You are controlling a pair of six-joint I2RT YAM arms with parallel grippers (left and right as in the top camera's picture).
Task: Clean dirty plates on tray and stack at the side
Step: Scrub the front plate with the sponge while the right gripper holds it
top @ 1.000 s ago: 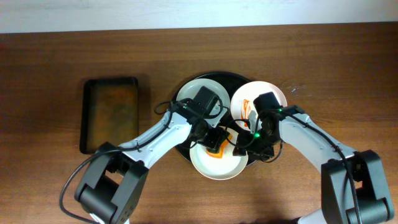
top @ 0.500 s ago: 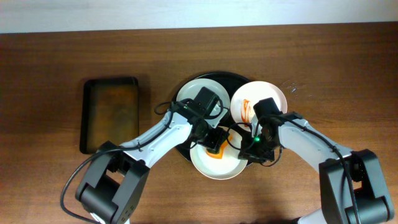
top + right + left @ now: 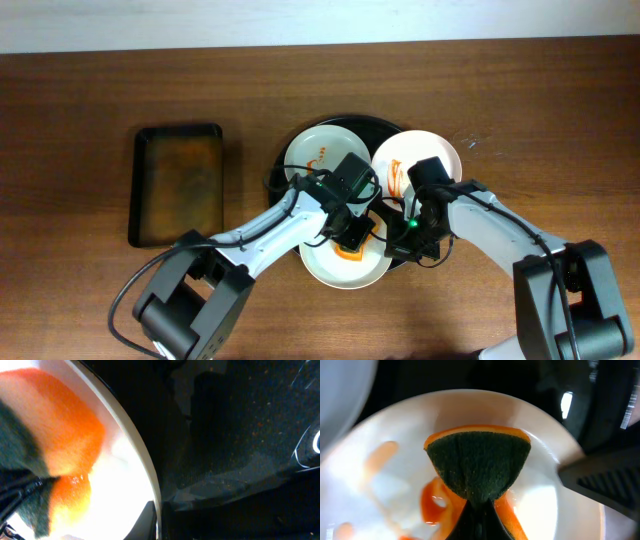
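Scrubbing step, by the look of it, on front plate, nearest of three on round tray at mid-worktop. Left claw clamped tight on sponge, green face toward its own camera, orange layer pressed down into the plate's bowl among orange smears. Right claw seemingly closed on that plate's right rim, pinning it for the wipe, with the white edge running in between the jaws in the right wrist view. Far from clean: wet orange streaks across the white, thickest beside and under the sponge. Behind, two more plates, touched by neither claw: rear-left plate faintly marked, rear-right plate striped with orange. Well apart to the left, oblong tray, dark and shallow. Early in the job, judging from one plate mid-wipe and none stacked at the side. Next, probably: sweep the sponge through the remaining smears under steady downward pressure, keep the rim grip firm against sliding, then lift the plate off the tray and set it aside. Care needed where the sponge passes just beside the right claw.
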